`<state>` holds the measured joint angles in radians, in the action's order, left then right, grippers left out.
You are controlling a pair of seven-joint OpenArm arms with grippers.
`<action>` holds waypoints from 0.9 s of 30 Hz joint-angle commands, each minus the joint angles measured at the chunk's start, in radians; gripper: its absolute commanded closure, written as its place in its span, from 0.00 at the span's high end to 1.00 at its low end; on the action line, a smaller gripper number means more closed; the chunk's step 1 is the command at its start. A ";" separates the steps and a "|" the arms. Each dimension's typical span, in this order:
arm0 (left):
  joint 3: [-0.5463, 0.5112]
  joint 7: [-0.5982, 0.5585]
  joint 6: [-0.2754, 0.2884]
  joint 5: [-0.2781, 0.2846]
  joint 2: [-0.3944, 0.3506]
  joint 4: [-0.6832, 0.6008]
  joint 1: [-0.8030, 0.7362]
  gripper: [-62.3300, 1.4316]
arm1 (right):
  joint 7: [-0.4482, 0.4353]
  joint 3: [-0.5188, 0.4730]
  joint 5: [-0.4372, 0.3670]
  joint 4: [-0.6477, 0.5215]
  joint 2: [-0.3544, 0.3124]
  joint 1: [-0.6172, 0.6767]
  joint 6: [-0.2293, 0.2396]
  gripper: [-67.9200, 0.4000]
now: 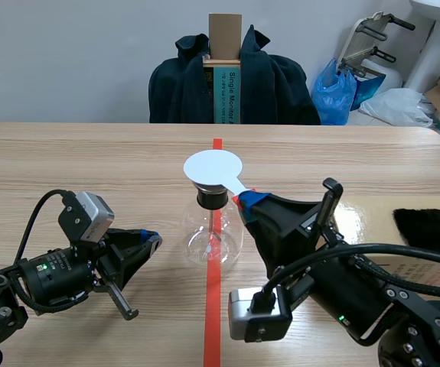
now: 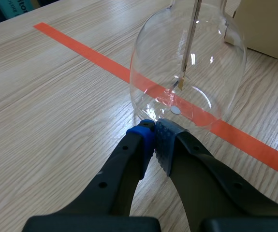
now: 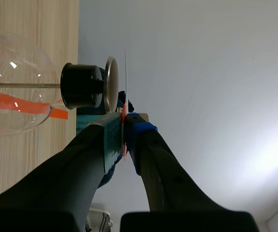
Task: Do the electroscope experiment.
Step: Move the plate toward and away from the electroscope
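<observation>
The electroscope is a clear glass flask (image 1: 213,235) with a black stopper (image 1: 212,199), standing on the red tape line. A white round disc on a thin handle (image 1: 213,168) is held flat just over the flask's top, and my right gripper (image 1: 249,200) is shut on that handle. In the right wrist view the disc (image 3: 125,77) shows edge-on beside the electroscope's metal plate (image 3: 111,84), pinched between the pads. My left gripper (image 2: 154,133) is shut on nothing, its tips a few centimetres short of the flask's (image 2: 189,63) base. A rod with a leaf (image 2: 183,79) hangs inside.
A black cloth (image 1: 434,228) lies on a tan cardboard box (image 1: 369,218) at the table's right. Across the table stands a chair draped with a dark jacket (image 1: 281,84), with a box (image 1: 224,76) on it. Bags and boxes sit beyond the far right corner.
</observation>
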<state>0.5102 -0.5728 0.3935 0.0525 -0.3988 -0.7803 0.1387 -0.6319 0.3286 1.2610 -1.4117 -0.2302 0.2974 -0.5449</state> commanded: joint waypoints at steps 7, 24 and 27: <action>-0.005 -0.013 0.001 0.011 0.004 -0.017 0.005 0.07 | -0.003 -0.003 -0.008 -0.013 -0.011 -0.010 -0.012 0.02; -0.005 -0.013 0.001 0.011 0.002 -0.017 0.005 0.07 | 0.106 -0.003 -0.008 -0.013 -0.011 -0.010 -0.012 0.02; -0.005 -0.013 0.001 0.011 0.002 -0.017 0.005 0.07 | 0.149 -0.003 -0.008 -0.013 -0.011 -0.010 -0.012 0.02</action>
<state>0.5102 -0.5728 0.3935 0.0525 -0.3988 -0.7803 0.1387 -0.4904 0.3286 1.2610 -1.4117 -0.2302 0.2974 -0.5449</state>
